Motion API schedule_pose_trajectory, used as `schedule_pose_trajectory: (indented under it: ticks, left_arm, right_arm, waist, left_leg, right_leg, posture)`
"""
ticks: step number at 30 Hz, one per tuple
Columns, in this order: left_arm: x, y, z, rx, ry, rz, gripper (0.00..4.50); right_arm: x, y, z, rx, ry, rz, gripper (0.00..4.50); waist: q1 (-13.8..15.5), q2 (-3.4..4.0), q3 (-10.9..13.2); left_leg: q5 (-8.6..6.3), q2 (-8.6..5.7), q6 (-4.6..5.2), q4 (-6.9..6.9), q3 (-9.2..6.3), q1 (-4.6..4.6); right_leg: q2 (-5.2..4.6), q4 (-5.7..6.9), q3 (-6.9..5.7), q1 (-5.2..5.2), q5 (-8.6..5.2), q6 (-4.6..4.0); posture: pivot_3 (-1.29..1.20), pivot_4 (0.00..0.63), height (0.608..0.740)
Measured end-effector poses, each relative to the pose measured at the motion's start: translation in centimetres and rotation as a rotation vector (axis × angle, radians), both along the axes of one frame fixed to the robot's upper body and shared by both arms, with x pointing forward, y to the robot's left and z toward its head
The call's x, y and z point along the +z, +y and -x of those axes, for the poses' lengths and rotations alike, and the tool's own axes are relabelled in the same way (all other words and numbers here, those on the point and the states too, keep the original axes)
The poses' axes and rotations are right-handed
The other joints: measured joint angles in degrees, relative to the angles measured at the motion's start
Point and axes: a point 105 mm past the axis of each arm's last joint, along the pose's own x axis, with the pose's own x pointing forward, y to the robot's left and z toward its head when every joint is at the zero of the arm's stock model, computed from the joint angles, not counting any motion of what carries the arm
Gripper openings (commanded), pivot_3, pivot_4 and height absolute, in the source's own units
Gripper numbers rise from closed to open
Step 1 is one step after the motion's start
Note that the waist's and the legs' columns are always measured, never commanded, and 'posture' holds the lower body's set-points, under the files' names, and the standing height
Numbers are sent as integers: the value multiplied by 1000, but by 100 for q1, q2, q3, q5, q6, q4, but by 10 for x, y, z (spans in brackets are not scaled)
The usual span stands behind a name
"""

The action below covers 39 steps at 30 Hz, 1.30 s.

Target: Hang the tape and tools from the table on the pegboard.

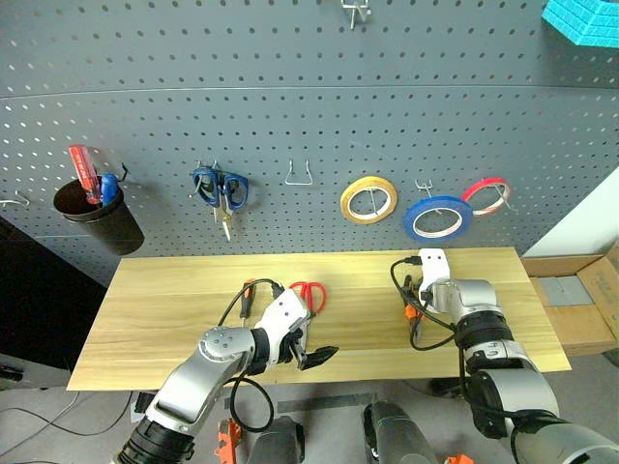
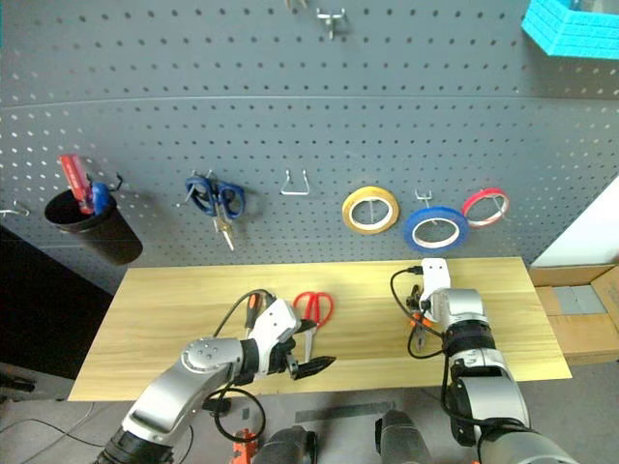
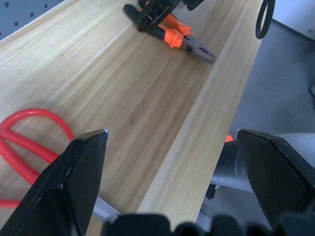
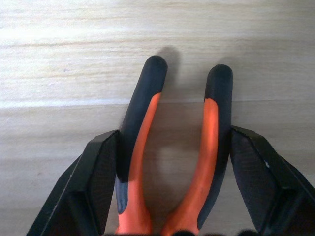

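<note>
On table (image 1: 174, 319), right gripper (image 4: 172, 162) brackets pliers (image 4: 172, 147), both fingers touching the handles; uneven squeeze could twist them free, while left gripper (image 3: 172, 162) idles wide.

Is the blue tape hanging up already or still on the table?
Hanging up. The blue tape hangs from a hook on the pegboard.

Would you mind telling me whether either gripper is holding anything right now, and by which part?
The right gripper brackets the pliers' two handles, fingers at their outer sides, not yet lifted. The left gripper is open and empty.
</note>
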Motion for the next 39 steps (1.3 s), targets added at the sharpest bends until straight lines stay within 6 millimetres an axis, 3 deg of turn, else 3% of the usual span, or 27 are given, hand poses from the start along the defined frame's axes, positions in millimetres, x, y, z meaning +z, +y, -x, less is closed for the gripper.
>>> schedule_pose_trajectory:
  ticks: [5,8,13,18,22,24,27,34,39]
  left_arm:
    - [7,4,5,9,-5,16,4500]
    - [14,12,15,52,-2,60,4500]
    - [28,20,43,155,-3,130,4500]
    - [51,27,56,318,-46,190,4500]
    - [92,35,45,450,-206,228,4500]
    - [117,37,29,499,-319,253,4500]
    - [136,40,7,563,-396,292,4500]
    - [135,47,-36,615,-400,279,4500]
    - [134,44,-49,607,-409,277,4500]
  right_arm:
    - [17,41,18,339,-106,-71,2928]
    - [45,67,35,554,-255,-110,2928]
    - [113,118,52,710,-562,-258,2928]
    - [181,146,53,686,-854,-399,2928]
    - [261,148,49,639,-1193,-408,2928]
    - [288,150,53,628,-1319,-410,2928]
    - [298,152,48,593,-1392,-395,2928]
    - [299,158,23,552,-1452,-359,2928]
    - [289,166,15,548,-1444,-381,2928]
  waist:
    - [-1,9,9]
    - [4,12,11]
    - [1,8,15]
    - [108,6,14]
    - [210,-2,9]
    - [259,-15,-7]
    - [273,-44,-31]
    - [268,-47,-33]
    - [268,-47,-33]
  left_leg:
    - [0,1,-1,-3,-9,-9]
    - [-1,3,-2,-3,-15,-14]
    - [-1,7,-5,-2,-22,-11]
    - [7,3,-19,5,-36,-11]
    - [21,-7,-42,6,-59,-13]
    - [37,-7,-69,5,-65,-10]
    - [44,-8,-81,5,-61,-9]
    - [45,-4,-83,-4,-49,-11]
    - [45,-3,-84,-6,-42,-20]
  right_leg:
    - [1,-6,-10,-3,-1,0]
    - [-8,-10,-13,-6,-1,0]
    - [-11,-8,-15,-5,-2,-1]
    - [-10,-3,-27,-1,-1,-3]
    - [2,2,-51,5,2,-8]
    - [11,5,-55,7,5,-13]
    - [14,7,-50,8,6,-15]
    - [19,5,-46,-6,6,-18]
    - [14,3,-43,-17,5,-18]
  posture:
    - [30,207,740]
    - [28,197,740]
    - [29,184,740]
    - [53,165,740]
    - [73,151,740]
    - [79,147,740]
    - [86,142,740]
    - [95,139,740]
    - [98,143,740]
